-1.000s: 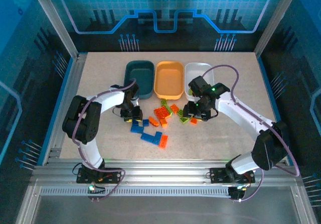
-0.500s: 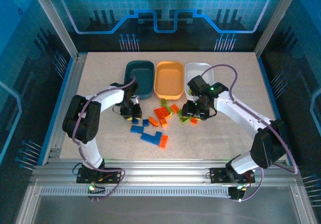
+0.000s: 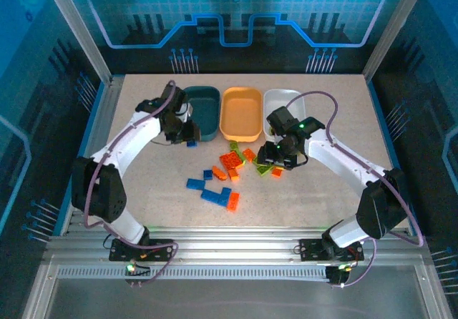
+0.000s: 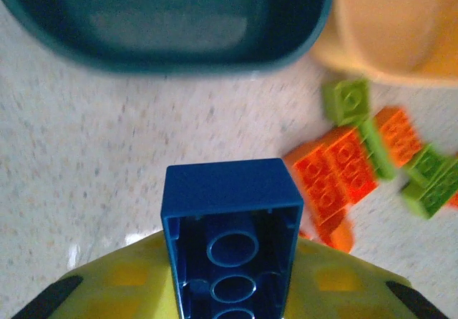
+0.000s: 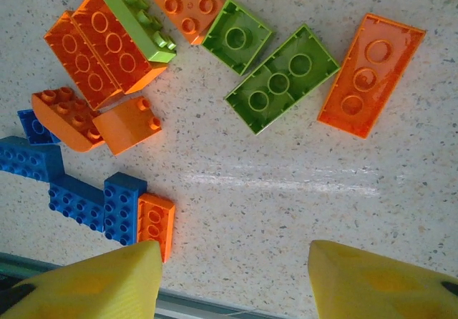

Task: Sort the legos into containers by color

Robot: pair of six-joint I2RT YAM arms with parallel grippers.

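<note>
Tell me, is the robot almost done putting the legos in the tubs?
Not nearly. Done: at least one green brick, in the white tub. The teal tub and orange tub look empty, and the white tub is half hidden by an arm. In hand: the left gripper is shut on a blue brick beside the teal tub. The right gripper hangs open over the pile. Left: every brick in that pile.

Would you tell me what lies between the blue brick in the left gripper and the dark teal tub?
Nothing: the left wrist view shows bare tabletop between the blue brick and the dark teal tub.
</note>
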